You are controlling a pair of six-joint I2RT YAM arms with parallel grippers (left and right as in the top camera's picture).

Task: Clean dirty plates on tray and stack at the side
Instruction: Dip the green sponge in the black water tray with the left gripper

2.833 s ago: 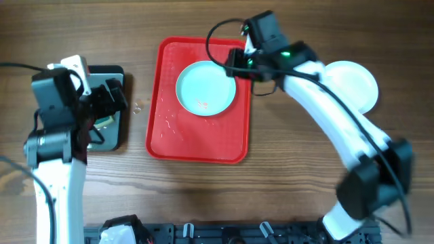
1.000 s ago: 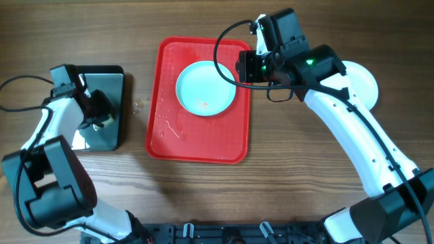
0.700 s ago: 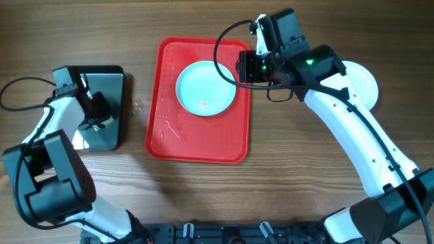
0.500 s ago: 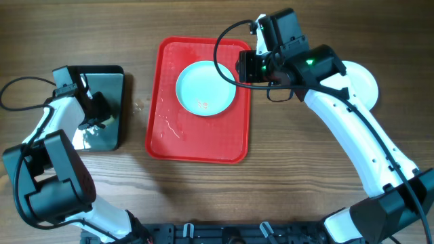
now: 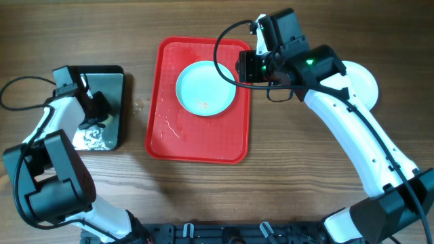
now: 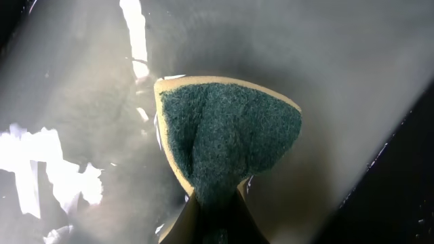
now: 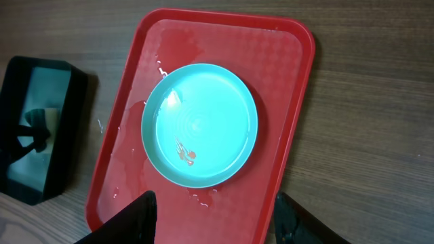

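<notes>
Left tool [image 5: 94,114] pinches sponge [image 6: 227,135] w/in black tray [image 5: 102,70].

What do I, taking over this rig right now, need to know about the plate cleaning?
Left pincer: shut on the sponge, down in the wet black tray.
Right pincer: open and empty, hovering by the right edge of the red tray.
Turquoise plate: on the red tray, with a reddish smear.
Done: a white plate lies to the right, partly behind the arm; count unclear.
Left: scrub the turquoise plate and stack it there.
</notes>
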